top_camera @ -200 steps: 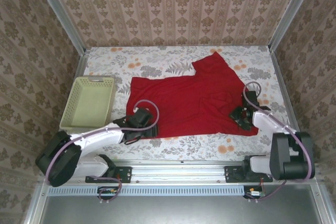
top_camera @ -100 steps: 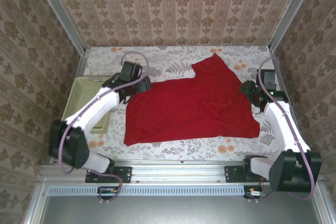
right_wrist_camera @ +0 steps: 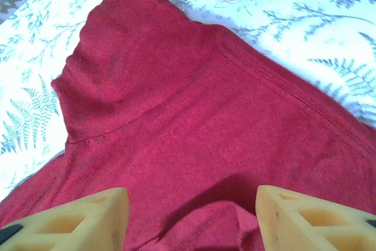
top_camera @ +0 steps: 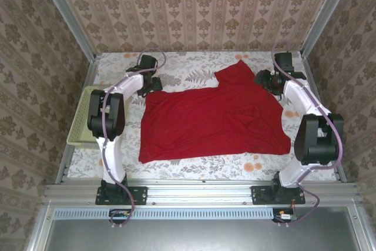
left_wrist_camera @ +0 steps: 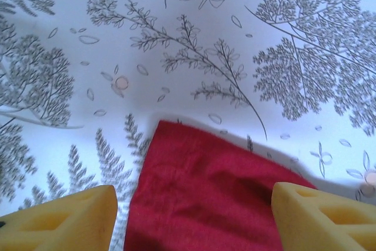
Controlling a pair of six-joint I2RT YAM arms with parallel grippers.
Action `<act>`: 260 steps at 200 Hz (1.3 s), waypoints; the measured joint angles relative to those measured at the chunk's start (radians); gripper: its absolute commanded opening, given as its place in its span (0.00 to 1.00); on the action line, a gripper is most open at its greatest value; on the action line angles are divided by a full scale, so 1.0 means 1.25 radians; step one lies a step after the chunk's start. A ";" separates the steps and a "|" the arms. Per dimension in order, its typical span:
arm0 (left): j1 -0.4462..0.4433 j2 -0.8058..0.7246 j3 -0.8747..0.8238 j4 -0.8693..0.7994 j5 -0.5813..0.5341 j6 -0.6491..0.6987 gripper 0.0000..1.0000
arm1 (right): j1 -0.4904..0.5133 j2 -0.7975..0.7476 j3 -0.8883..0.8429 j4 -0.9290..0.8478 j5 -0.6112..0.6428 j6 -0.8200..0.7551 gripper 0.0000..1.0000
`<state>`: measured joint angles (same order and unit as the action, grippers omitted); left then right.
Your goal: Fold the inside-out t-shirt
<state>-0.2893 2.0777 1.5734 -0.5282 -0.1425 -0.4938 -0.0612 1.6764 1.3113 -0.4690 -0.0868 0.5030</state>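
The red t-shirt [top_camera: 214,119] lies spread flat on the flower-printed table [top_camera: 194,166], roughly in the middle, with one sleeve [top_camera: 238,73] pointing toward the far wall and its near hem running along the side where the arms are bolted. The left arm is extended up the left side, and the left gripper [top_camera: 151,84] sits at the shirt's far left corner. In the left wrist view its two yellow fingers [left_wrist_camera: 59,223] stand wide apart, with the pointed corner of red cloth lying on the table between them and pinched by neither (whether the tips touch the cloth cannot be told, since they run off the bottom edge). The right arm is extended up the right side, and the right gripper [top_camera: 265,79] is at the shirt's far right edge, just beside the sleeve. Its jaws are spread too, with the yellow pads [right_wrist_camera: 311,216] on either side of loose red fabric, across which a stitched seam [right_wrist_camera: 282,83] runs slantwise, and nothing is gripped there. A pale green basket [top_camera: 79,124] stands at the table's left edge, partly behind the left arm and apart from the shirt's left side
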 measured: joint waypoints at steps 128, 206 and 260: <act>0.018 0.096 0.065 -0.025 0.009 0.002 0.37 | 0.038 0.527 0.592 -0.070 -0.029 -0.075 0.66; 0.018 0.085 0.034 0.031 0.038 0.008 0.14 | 0.048 0.823 1.033 -0.242 -0.007 -0.089 0.65; 0.002 0.030 -0.044 0.052 0.075 0.010 0.05 | 0.048 0.905 1.153 -0.305 -0.003 -0.026 0.60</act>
<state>-0.2867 2.1151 1.5185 -0.4637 -0.0490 -0.4816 -0.0017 2.8082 2.7522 -0.8497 -0.0902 0.4702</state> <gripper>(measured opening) 0.071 0.612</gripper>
